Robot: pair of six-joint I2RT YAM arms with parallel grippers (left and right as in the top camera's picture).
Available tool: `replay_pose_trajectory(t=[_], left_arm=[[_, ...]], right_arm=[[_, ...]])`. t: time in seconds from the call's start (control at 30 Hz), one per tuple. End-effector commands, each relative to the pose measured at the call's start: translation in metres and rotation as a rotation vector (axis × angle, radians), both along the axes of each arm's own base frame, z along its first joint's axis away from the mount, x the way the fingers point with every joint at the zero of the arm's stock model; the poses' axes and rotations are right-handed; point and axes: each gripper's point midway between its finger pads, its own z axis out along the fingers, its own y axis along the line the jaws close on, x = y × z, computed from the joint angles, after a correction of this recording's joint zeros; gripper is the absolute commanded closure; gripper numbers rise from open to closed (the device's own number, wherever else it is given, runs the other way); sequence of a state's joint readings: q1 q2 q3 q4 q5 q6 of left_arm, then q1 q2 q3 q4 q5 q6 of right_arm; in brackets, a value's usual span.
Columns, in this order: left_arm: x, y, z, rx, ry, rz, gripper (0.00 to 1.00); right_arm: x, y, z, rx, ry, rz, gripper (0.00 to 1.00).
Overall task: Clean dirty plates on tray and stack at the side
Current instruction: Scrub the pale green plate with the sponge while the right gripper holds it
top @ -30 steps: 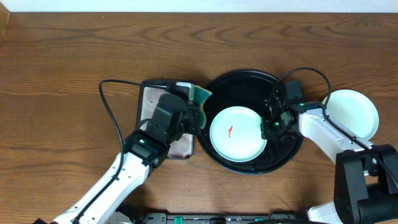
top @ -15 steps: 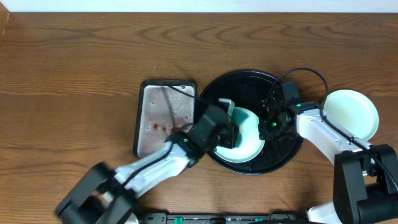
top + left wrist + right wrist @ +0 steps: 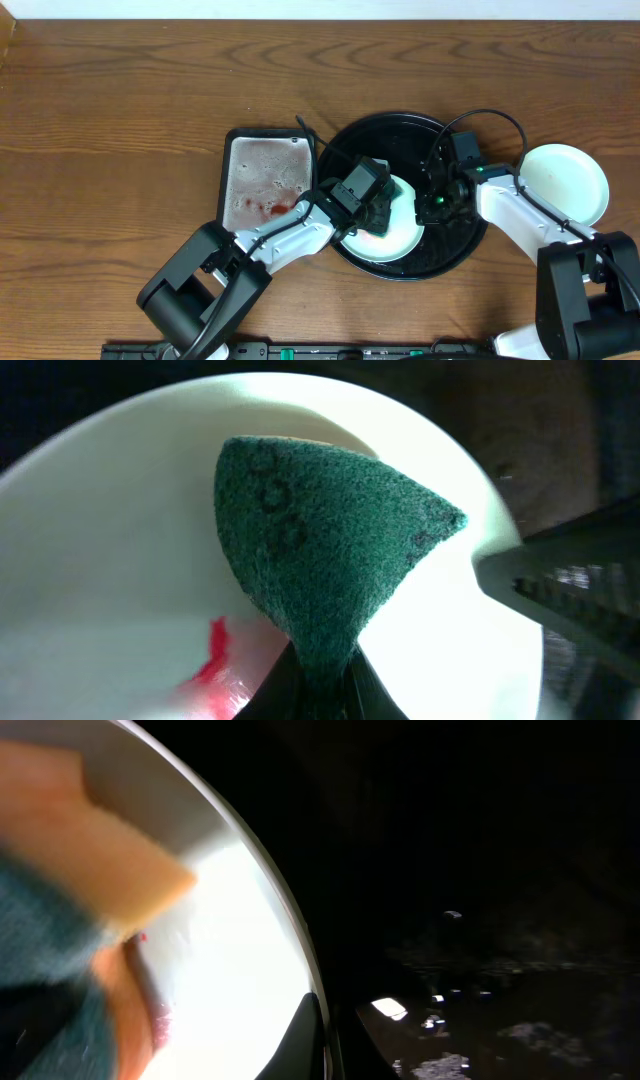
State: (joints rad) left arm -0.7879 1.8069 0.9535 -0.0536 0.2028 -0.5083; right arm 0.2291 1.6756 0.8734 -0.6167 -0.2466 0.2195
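Observation:
A pale mint plate (image 3: pixel 396 241) lies in the black tray (image 3: pixel 390 140). My left gripper (image 3: pixel 375 208) is shut on a teal sponge (image 3: pixel 320 550) and presses it onto this plate (image 3: pixel 100 560). A red sauce smear (image 3: pixel 214 652) lies beside the sponge. My right gripper (image 3: pixel 433 205) is shut on the plate's right rim; in the right wrist view one finger (image 3: pixel 318 1038) sits at the rim of the plate (image 3: pixel 235 950), with the sponge (image 3: pixel 90 870) at the left. A second mint plate (image 3: pixel 565 185) sits on the table to the right. No yellow plate is in view.
A rectangular grey metal tray (image 3: pixel 262 180) with red smears lies left of the black tray, with no sponge on it. Both arms' cables arch over the black tray. Bare wooden table lies behind and to the far left.
My left gripper has carried the sponge from the grey metal tray rightward onto the plate in the black tray. The right gripper has stayed at the plate's rim.

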Motion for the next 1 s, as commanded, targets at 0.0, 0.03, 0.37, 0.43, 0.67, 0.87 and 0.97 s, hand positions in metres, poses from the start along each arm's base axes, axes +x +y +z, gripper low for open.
replay_pose_trajectory(t=[0.0, 0.03, 0.37, 0.43, 0.67, 0.87, 0.97], left_arm=[[0.020, 0.035, -0.011, 0.198, -0.105, 0.059, 0.93], [0.022, 0.041, -0.012, 0.228, -0.117, 0.074, 0.93], [0.031, 0.051, 0.028, 0.232, -0.212, 0.127, 0.93], [0.025, 0.042, 0.037, 0.170, -0.192, 0.120, 0.93], [0.002, -0.007, 0.037, -0.003, -0.108, 0.061, 0.92], [-0.004, -0.026, 0.014, -0.003, -0.110, 0.023, 0.93], [0.005, -0.012, 0.002, 0.063, -0.129, 0.061, 0.92]], right_arm=[[-0.008, 0.000, -0.006, -0.011, 0.024, 0.004, 0.99], [-0.008, 0.000, -0.006, -0.011, 0.024, 0.004, 0.99], [-0.008, 0.000, -0.006, -0.012, 0.024, 0.005, 0.99], [-0.008, 0.000, -0.006, -0.012, 0.023, 0.004, 0.99], [-0.008, 0.000, -0.006, -0.011, 0.023, 0.004, 0.99], [-0.008, 0.000, -0.006, -0.011, 0.023, 0.004, 0.99], [-0.008, 0.000, -0.006, -0.011, 0.024, 0.004, 0.99]])
